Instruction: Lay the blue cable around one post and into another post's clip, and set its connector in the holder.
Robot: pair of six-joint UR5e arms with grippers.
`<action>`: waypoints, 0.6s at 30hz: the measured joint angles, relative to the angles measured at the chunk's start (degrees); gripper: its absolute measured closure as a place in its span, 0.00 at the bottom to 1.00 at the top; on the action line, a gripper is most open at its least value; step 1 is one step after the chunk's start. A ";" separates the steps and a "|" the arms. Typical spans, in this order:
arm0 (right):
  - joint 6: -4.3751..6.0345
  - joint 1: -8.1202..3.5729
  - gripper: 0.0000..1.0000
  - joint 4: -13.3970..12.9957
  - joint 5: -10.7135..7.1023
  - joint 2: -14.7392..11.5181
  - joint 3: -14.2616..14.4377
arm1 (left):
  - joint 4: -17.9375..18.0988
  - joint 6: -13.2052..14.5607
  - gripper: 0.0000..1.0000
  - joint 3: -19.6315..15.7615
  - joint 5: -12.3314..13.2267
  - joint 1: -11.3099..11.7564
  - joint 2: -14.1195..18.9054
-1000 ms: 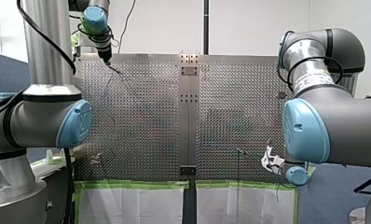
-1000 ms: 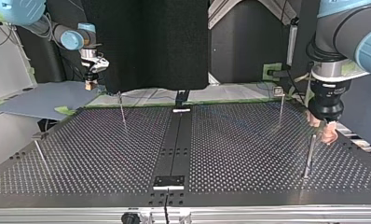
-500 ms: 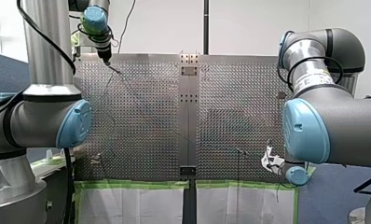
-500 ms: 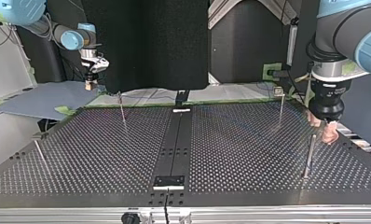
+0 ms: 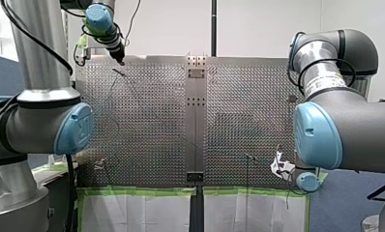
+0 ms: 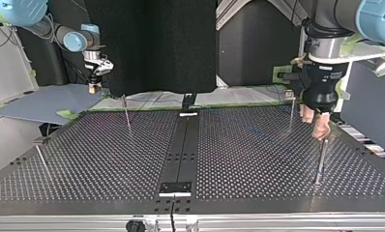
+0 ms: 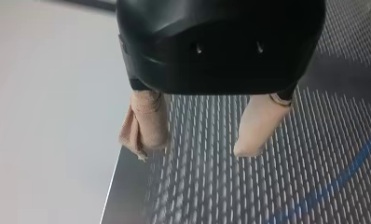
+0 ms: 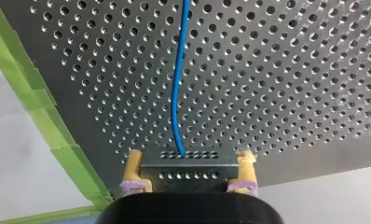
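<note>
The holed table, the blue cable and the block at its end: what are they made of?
Table: likely metal, a grey sheet with a soft sheen, punched with even round holes.
Blue cable: probably plastic-sheathed, smooth, evenly coloured, bending gently.
Connector: seemingly metal, dull grey, sharp-edged, with rows of tiny holes; coated plastic is possible.

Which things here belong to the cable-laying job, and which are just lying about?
Job: blue cable; its connector, gripped by my right end effector; posts; my left end effector, open and empty.
Lying about: green tape along the table edge; grey-blue sheet beside the table.
</note>
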 joint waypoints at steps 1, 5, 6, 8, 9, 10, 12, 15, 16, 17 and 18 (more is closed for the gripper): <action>0.00 0.01 0.96 0.00 0.00 0.00 0.00 | 0.56 -0.56 0.00 -0.58 0.50 -0.59 -0.06; 0.00 0.05 0.96 -0.02 -0.05 0.00 0.00 | 2.97 -2.91 0.00 -3.00 0.61 -2.98 -1.46; 0.00 0.06 0.96 -0.03 -0.05 0.00 0.00 | 3.69 -3.60 0.00 -3.71 0.17 -3.68 -2.08; -0.04 0.09 0.96 -0.03 -0.07 0.00 -0.01 | 4.72 -4.66 0.00 -4.77 -0.69 -4.74 -3.07; -0.13 0.10 0.96 0.00 -0.07 0.00 0.00 | 5.45 -5.35 0.00 -5.47 -1.31 -5.44 -3.75; -0.29 0.14 0.96 0.08 -0.07 0.01 0.01 | 5.95 -5.88 0.00 -5.99 -1.81 -5.97 -4.27; -0.92 0.25 0.96 0.57 -0.05 0.01 0.03 | 7.17 -7.05 0.00 -7.19 -2.96 -7.16 -5.45; -2.23 0.42 0.96 1.56 0.08 0.01 0.21 | 8.83 -8.72 0.00 -8.85 -4.60 -8.82 -7.10; -2.55 0.48 0.96 1.76 0.11 0.01 0.28 | 9.29 -9.19 0.00 -9.32 -5.08 -9.30 -7.58; -2.85 0.54 0.96 1.90 0.16 0.01 0.37 | 9.75 -9.67 0.00 -9.79 -5.56 -9.78 -8.06; -3.20 0.61 0.96 1.94 0.24 0.01 0.55 | 10.44 -10.32 0.00 -10.47 -6.22 -10.44 -8.72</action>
